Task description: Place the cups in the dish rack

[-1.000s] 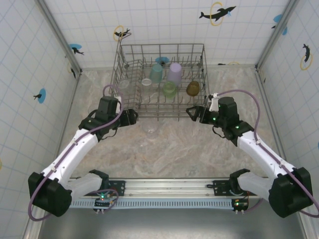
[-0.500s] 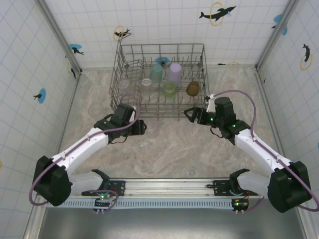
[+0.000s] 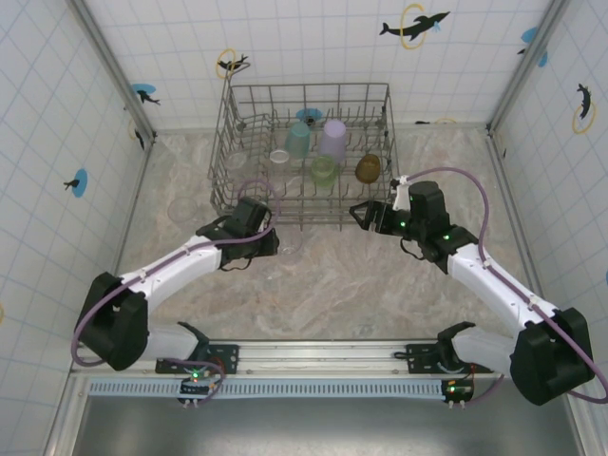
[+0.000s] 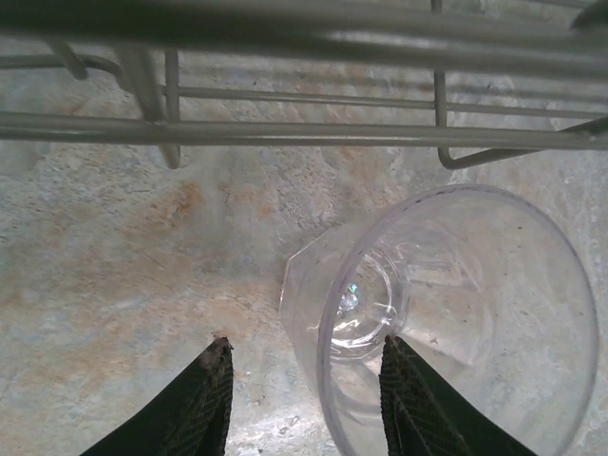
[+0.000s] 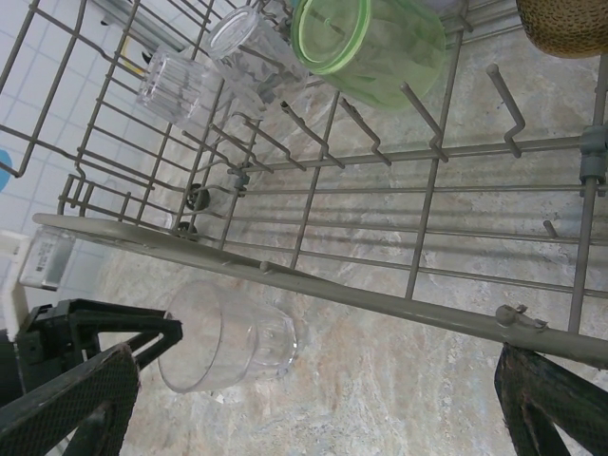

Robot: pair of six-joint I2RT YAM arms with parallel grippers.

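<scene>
A clear cup (image 4: 456, 323) stands upright on the table (image 4: 114, 266), just below the rack's (image 3: 309, 87) near wall at the centre of the top view. The left claw (image 4: 306, 342) stands part open astride the cup's rim, with its left finger (image 4: 204, 399) clear of it. The right claw (image 5: 313, 356) gapes wide and empty at the rack's lower right. A teal cup (image 3: 298, 140), lavender cup (image 3: 332, 138), green cup (image 3: 324, 169) and amber cup (image 3: 369, 168) sit inside.

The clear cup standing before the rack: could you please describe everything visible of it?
The clear cup looks like see-through plastic, with a faceted base and a wide round mouth. It stands upright on the table, just outside the rack's near wall, mouth toward the left gripper. The jaws straddle its wall, one finger apparently inside the mouth, the other outside, not yet pinching.
</scene>
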